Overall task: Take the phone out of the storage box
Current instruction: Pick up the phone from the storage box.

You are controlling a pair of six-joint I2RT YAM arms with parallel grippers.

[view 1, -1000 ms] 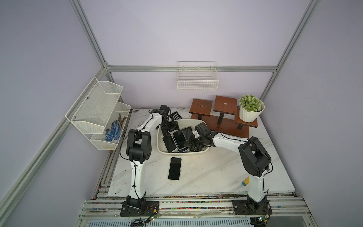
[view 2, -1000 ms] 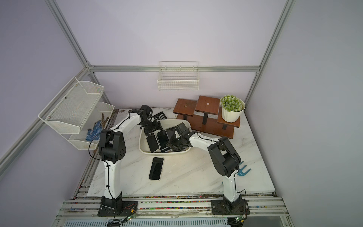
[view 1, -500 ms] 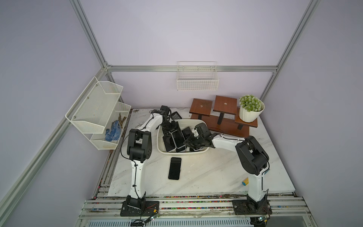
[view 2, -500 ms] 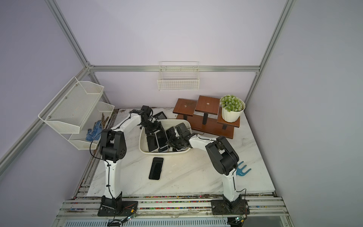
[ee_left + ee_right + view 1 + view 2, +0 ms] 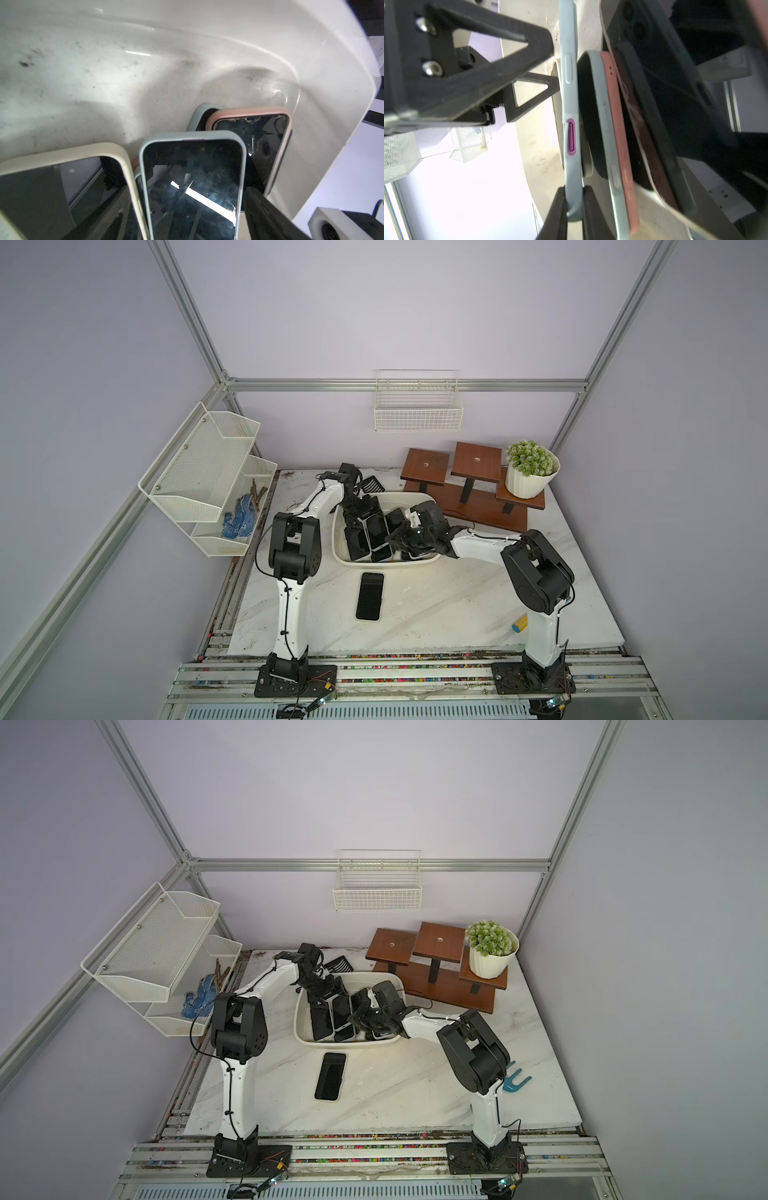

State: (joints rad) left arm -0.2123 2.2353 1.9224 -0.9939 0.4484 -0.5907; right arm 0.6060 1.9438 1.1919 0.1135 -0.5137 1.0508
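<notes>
So the left gripper is hovering inside the storage box, jaws spread wide, not gripping anything. The phone in the pale blue case is leaning among other phones inside the storage box too, and the right gripper is pinching its edge, clamped tight.

The bench is a white marble-patterned slab. Taken from its centre, the storage box rests at 11 o'clock. A phone lies flat at 7 o'clock, near the box. A stepped wooden stand sits at 1 o'clock. A black slotted part lies at the far edge, and a blue forked tool at 4 o'clock.
</notes>
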